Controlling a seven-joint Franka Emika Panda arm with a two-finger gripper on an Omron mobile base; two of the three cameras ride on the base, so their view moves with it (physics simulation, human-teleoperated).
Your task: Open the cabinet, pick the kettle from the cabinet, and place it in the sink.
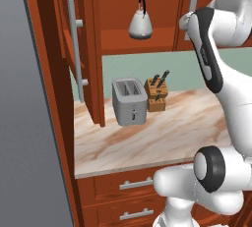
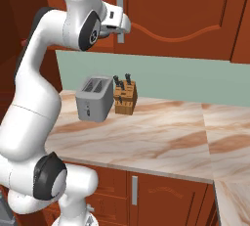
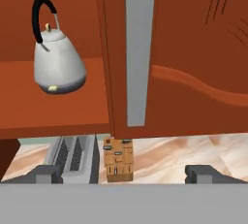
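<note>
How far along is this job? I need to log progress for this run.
Done: the left cabinet door is swung open, exposing the kettle on the shelf. In hand: the gripper is open and empty, facing the closed right door's handle, with the kettle off to one side. Left: open the right door, grasp the kettle, lift it out and carry it to the sink, which these views don't include.

kitchen corner in warm wood and marble

marbled beige surface [image 2: 166,137] backed by a pale green wall [image 2: 195,80]; on it, toaster [image 1: 129,101] with knife block [image 1: 157,95] just beside; drawers [image 1: 135,199] below the surface.
</note>
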